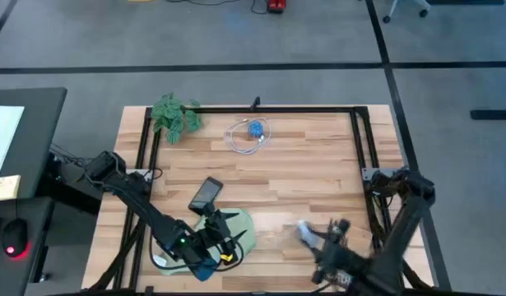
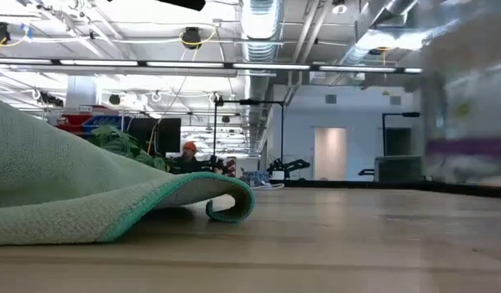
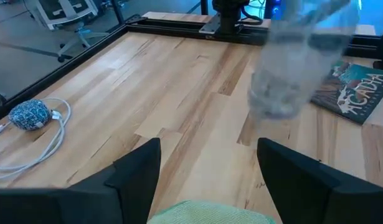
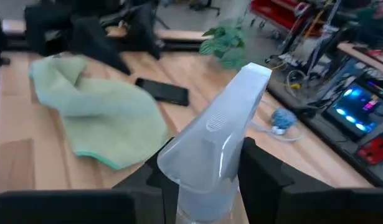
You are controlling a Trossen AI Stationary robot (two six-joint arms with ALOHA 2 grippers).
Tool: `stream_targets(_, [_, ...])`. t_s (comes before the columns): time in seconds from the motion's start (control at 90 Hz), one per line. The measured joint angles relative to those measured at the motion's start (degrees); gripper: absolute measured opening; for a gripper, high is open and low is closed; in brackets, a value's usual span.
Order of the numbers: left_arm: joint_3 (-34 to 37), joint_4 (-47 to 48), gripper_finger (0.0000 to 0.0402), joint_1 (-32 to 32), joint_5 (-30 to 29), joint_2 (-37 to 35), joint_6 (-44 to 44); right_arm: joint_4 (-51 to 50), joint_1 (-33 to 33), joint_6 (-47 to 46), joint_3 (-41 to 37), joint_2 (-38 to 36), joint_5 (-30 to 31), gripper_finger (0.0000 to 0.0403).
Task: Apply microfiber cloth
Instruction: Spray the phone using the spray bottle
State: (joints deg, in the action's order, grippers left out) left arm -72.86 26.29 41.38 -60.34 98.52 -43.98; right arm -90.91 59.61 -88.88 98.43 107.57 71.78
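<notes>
1. Lying rumpled at the worktop's (image 1: 318, 156) near edge, the microfiber cloth (image 1: 236, 230) is partly hidden by the released left tool (image 1: 222, 238).
2. Right tool (image 4: 207, 171) clenches a clear spray bottle (image 4: 225, 137), its base cut off.

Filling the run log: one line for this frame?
left gripper: open, over microfiber cloth | right gripper: shut on spray bottle | phone: beside cloth
</notes>
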Motion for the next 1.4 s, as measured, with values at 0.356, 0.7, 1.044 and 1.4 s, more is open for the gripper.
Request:
stream_targets(0.356, [-0.04,-0.66,0.0244,-0.56,0.52,3.61,-0.87,13.85,4.42,-9.08,-18.03,-9.9,1.51,0.0108])
stream_targets(0.7, [-0.08,-1.92,0.0244,-0.6,2.33,3.72,-1.54,19.53,4.07,-9.69,-24.67,-9.93,3.27,0.0108])
stream_targets(1.044, [-4.3,-0.97,0.0244,0.06,13.22,2.47,5.97,19.21,2.98,2.22,-24.44,-9.6,-3.94,0.0296])
stream_targets(1.4, [-11.41,30.66,0.0244,0.98,16.09,2.49,-19.71,9.77,1.78,10.41,-13.01,-9.7,-7.32,0.0338])
